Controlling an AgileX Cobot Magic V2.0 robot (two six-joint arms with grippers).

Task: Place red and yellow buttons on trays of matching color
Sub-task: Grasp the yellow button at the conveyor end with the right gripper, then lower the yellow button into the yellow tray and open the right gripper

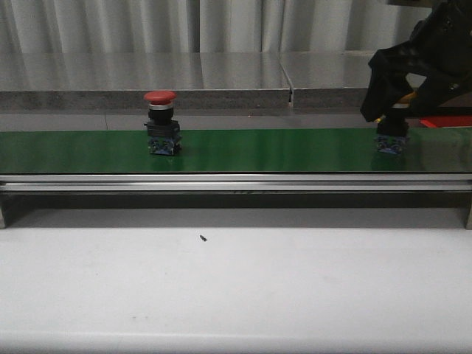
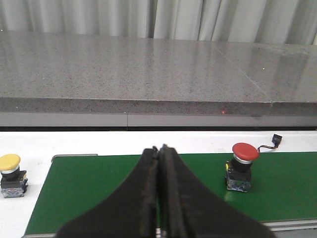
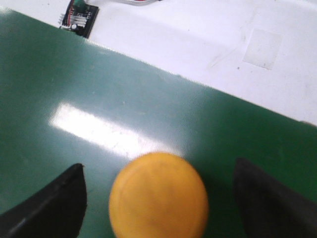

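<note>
The right gripper [image 3: 158,198] is hanging open around the yellow button [image 3: 158,196] on the belt [image 1: 280,151]. It's looking rigid, top-heavy, probably slick-capped; better gripping beneath the cap.

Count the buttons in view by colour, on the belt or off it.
Red buttons: 1
Yellow buttons: 2, one on the green belt, one on the white table off its end
Total: 3
</note>
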